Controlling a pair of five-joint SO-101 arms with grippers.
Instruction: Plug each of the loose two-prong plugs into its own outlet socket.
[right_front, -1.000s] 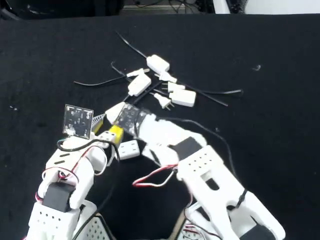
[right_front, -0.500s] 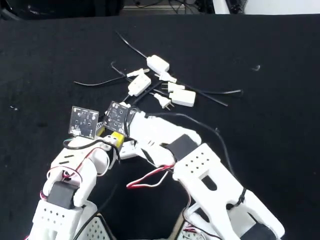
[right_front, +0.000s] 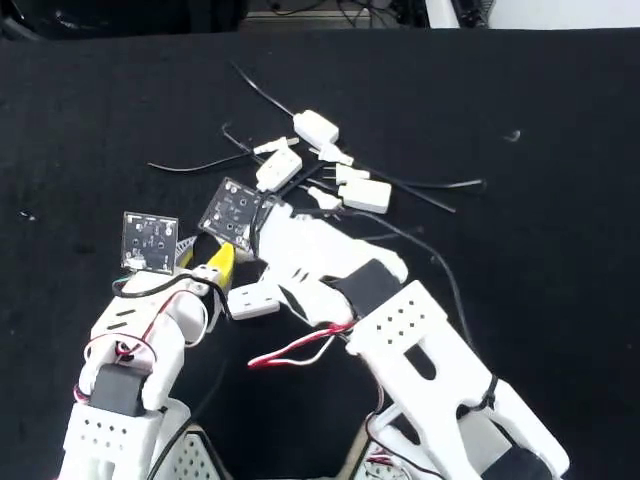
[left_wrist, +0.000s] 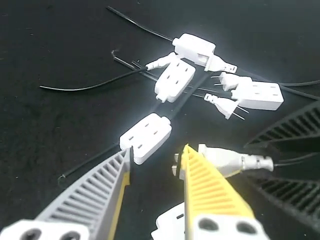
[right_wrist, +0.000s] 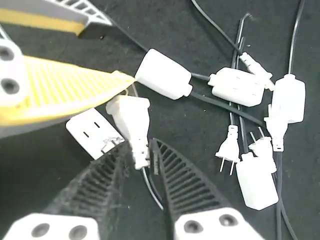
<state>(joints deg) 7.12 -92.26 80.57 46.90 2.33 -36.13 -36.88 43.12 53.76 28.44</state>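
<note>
right gripper: black jaws clamped on two-prong plug at its cord end; wrist farther up the table than half a second ago | left gripper: jaws apart, drawn back leftward, yellow finger near the plug | outlet socket: on the table beside the plug, more exposed now | far cluster of plugs and sockets: unmoved
</note>
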